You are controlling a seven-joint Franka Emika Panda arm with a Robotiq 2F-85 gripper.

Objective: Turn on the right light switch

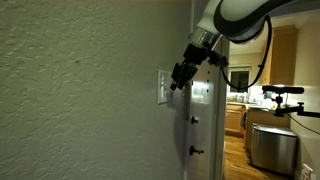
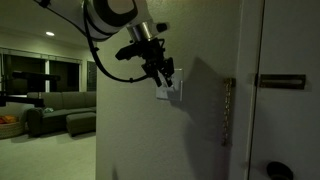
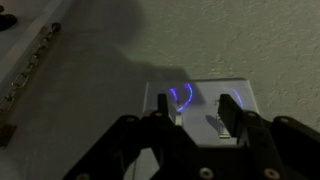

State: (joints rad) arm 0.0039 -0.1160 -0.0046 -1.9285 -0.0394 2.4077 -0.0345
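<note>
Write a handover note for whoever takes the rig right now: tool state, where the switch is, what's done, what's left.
Tool: open, holding nothing, fingers spread just in front of the white wall plate.
Right light switch: on that plate, the one of the two nearer the door chain. Whether the tool touches it cannot be told.
Done: the approach; the tool is at the plate.
Left: press the right switch on, probably with one fingertip, then back away. The room is dim, so check the switch position in the wrist view.
</note>
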